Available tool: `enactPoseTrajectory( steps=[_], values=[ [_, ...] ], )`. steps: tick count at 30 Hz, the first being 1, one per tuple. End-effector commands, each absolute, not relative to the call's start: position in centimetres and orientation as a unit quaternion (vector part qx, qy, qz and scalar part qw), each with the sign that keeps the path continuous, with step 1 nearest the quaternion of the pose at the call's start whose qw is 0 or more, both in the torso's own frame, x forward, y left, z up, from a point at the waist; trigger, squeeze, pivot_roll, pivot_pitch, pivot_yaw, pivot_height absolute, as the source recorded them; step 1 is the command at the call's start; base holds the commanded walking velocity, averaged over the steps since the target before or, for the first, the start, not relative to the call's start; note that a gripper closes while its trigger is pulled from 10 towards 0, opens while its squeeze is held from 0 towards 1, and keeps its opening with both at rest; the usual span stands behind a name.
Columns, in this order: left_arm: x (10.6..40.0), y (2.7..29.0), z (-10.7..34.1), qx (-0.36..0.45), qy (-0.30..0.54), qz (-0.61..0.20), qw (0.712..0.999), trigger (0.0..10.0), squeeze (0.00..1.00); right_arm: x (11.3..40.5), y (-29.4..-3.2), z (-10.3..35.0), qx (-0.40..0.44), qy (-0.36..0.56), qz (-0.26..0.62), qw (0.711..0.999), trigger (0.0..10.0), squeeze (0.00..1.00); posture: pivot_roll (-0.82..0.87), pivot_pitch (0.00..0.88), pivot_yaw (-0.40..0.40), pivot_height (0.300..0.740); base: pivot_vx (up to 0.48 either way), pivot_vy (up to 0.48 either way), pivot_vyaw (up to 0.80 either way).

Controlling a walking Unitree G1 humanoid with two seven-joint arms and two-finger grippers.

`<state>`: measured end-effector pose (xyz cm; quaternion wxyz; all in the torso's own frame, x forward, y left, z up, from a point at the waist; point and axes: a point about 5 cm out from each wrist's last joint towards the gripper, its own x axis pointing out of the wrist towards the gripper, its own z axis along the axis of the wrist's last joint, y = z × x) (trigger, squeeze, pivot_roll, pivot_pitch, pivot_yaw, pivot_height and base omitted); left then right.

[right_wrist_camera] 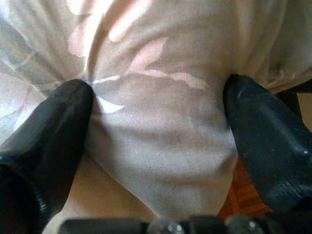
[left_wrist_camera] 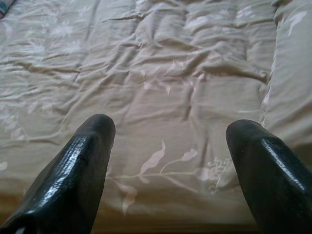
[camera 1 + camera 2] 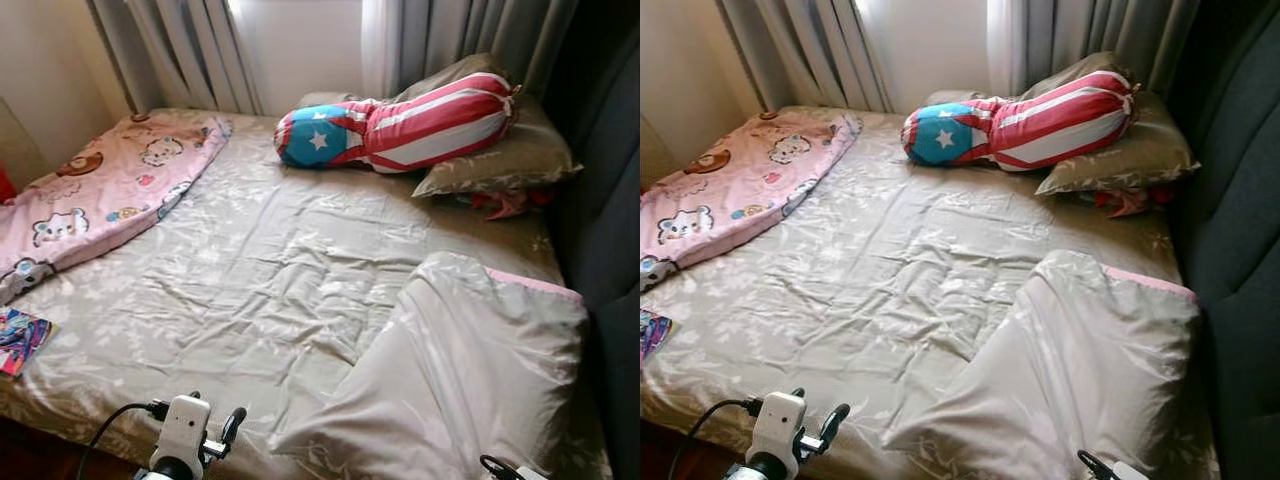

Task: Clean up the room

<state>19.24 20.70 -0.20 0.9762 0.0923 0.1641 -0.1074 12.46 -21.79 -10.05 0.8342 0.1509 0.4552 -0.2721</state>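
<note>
The left end effector (image 2: 168, 146) hovers with its two black fingers (image 2: 83, 161) spread wide over the near edge of the bed (image 3: 250, 290), nothing between them but the wrinkled tan sheet (image 2: 161, 87) with its pale leaf print. The right end effector (image 1: 158, 126) also stands wide, its fingers (image 1: 53, 126) on either side of a hanging fold of the folded blanket (image 3: 470, 370), the cloth bulging up between them but not pinched. That blanket lies bunched at the bed's near right corner, a pink edge showing along its far side, right beside the dark headboard (image 3: 610, 220). Farther off, at the head of the bed, a red, white and blue bolster (image 3: 400, 130) rests on a tan pillow (image 3: 520, 155), with something red (image 3: 505, 205) tucked under the pillow. Along the left side a pink cartoon quilt (image 3: 100, 195) is spread, and a colourful booklet (image 3: 20, 340) lies near the left edge. Grey curtains (image 3: 190, 50) hang behind.
</note>
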Motion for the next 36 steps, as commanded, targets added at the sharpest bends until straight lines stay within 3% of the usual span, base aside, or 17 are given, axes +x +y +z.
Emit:
enactPoseTrajectory(
  steps=[1,12,13,14,36],
  values=[
    [19.2,21.0,-0.1,0.097,0.168,-0.11,0.975,10.0,0.0,9.1,-21.1,-11.2,0.161,0.505,-0.297,0.794,10.0,0.0,0.11,0.119,0.091,0.694,0.0,0.0,0.0],
    [18.9,21.0,0.4,0.101,0.172,-0.116,0.973,10.0,0.0,8.6,-20.5,-11.4,0.171,0.515,-0.281,0.791,10.0,0.0,0.13,0.131,0.101,0.694,0.0,0.0,0.0],
    [18.9,21.0,0.5,0.101,0.171,-0.116,0.973,10.0,0.0,8.7,-20.4,-11.4,0.172,0.514,-0.276,0.794,6.1,0.0,0.13,0.131,0.101,0.694,0.0,0.0,0.0],
    [19.0,21.1,0.5,0.102,0.171,-0.115,0.973,10.0,0.0,8.8,-20.4,-11.4,0.177,0.509,-0.276,0.796,0.0,0.0,0.13,0.131,0.101,0.694,0.0,0.0,0.0],
    [18.9,20.7,0.7,0.101,0.176,-0.117,0.972,10.0,0.0,9.3,-19.4,-11.4,0.18,0.501,-0.235,0.813,0.0,0.0,0.13,0.138,0.096,0.694,0.0,0.0,0.0]
  ],
)
